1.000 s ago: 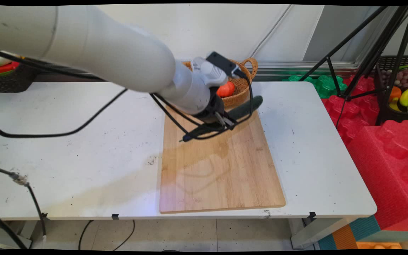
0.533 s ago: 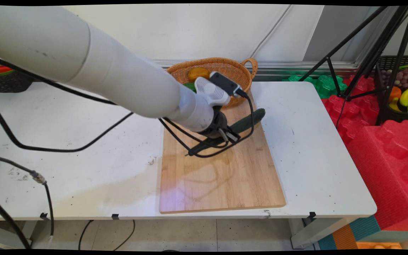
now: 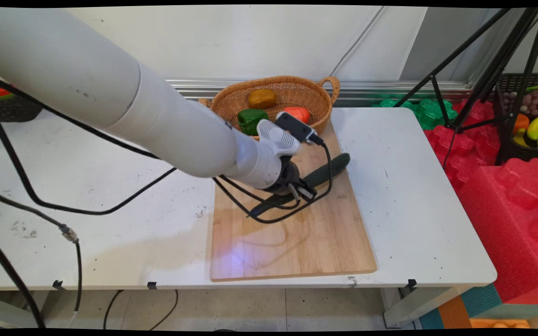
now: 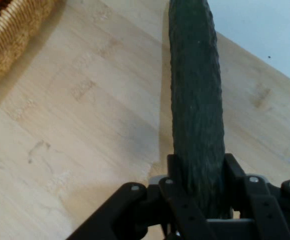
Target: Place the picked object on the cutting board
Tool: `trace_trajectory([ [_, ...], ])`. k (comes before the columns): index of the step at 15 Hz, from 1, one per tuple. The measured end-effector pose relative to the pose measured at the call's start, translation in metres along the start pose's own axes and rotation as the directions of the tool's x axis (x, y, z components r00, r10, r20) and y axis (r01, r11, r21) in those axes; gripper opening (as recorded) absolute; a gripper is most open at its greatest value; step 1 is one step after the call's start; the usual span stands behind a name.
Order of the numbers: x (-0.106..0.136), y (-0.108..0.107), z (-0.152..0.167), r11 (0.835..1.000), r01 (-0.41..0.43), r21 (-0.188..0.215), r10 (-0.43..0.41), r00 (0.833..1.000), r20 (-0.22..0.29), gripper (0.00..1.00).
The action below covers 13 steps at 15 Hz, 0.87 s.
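Note:
My gripper (image 3: 300, 192) (image 4: 198, 172) is shut on a long dark green cucumber (image 3: 325, 171) (image 4: 197, 100), gripping it near its middle. The cucumber lies slanted low over the wooden cutting board (image 3: 292, 233) (image 4: 75, 130), its far end toward the board's right edge. Whether it rests on the wood or hangs just above it, I cannot tell. In the hand view the cucumber runs straight up from between the two fingers.
A wicker basket (image 3: 280, 93) (image 4: 10, 35) stands behind the board, holding a green pepper (image 3: 251, 119), a red vegetable (image 3: 298, 113) and a brown one (image 3: 262, 98). Black cables hang under the arm. Tripod legs (image 3: 465, 60) and red foam (image 3: 507, 196) stand right of the table.
The arm has come down and toward the near side with the cucumber, from beside the basket to the board's upper part. The basket's contents are now uncovered.

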Motion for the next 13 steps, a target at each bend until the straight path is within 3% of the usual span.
trace_trajectory([
  [6, -0.013, 0.002, 0.008, 1.000, -0.008, -0.013, 0.008, 1.000, -0.004, 0.00],
  [7, -0.015, 0.002, 0.009, 1.000, -0.011, -0.016, 0.011, 1.000, -0.006, 1.00],
  [13, -0.021, 0.002, 0.010, 1.000, -0.025, -0.019, 0.024, 1.000, -0.013, 1.00],
])
